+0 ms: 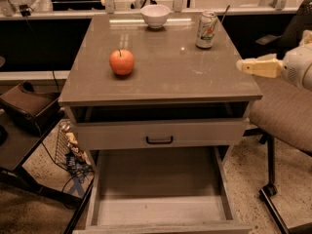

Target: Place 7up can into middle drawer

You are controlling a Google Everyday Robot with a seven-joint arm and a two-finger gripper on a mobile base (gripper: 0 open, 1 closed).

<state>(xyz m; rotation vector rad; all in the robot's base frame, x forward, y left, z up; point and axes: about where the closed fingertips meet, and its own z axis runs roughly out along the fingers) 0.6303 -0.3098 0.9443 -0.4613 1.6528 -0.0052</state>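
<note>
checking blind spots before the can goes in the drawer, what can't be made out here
Camera view:
- tool, beside the right edge of the cabinet top: its arm is cut off by the right frame edge.
- 7up can: label wording too small.
- middle drawer: back part hidden under the handled drawer front; front lip cut by the bottom edge.

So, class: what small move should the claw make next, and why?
Probably move in over the tabletop toward the 7up can. The can stands upright near the far right corner, untouched, while the claw hangs beside the right edge, apart from it. The middle drawer is already pulled open.
</note>
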